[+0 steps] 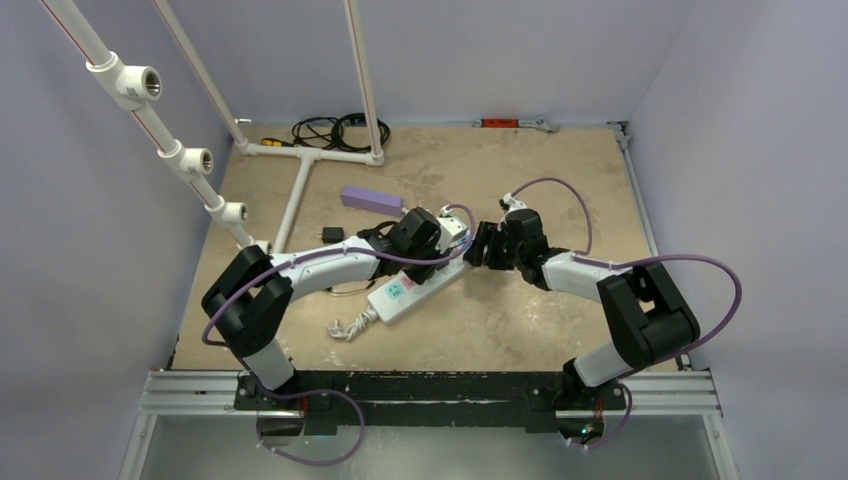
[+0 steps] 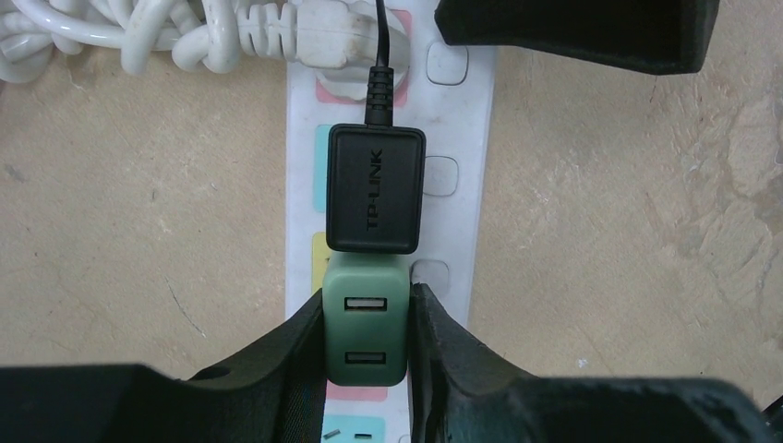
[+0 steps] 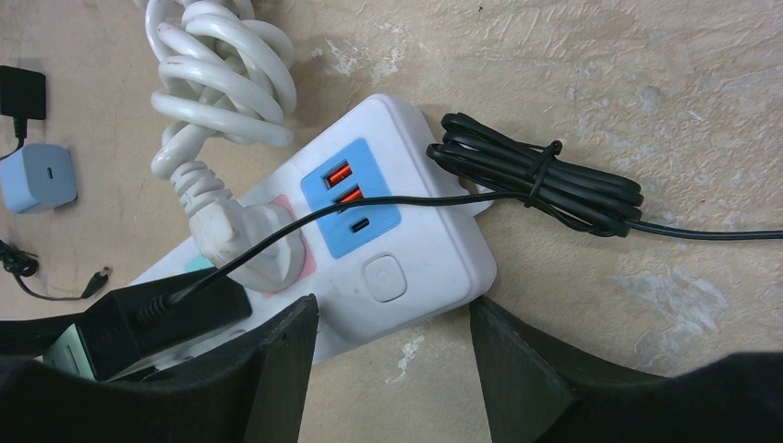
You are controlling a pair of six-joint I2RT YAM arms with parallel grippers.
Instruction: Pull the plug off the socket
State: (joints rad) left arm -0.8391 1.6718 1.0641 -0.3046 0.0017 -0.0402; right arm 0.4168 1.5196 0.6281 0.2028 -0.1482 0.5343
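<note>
Progress: early — my left gripper (image 2: 367, 332) clamped on green USB charger (image 2: 366, 323), still seated in power strip (image 2: 462, 221) | my right gripper (image 3: 392, 351) fingers apart, straddling strip's end — pull remains.

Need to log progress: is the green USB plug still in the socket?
In: green plug sits flush on socket, left gripper fingers clamping it.

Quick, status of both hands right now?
Left hand: closed on the green USB charger plugged into the power strip.
Right hand: open, straddling the power strip's end, gripping nothing.
</note>
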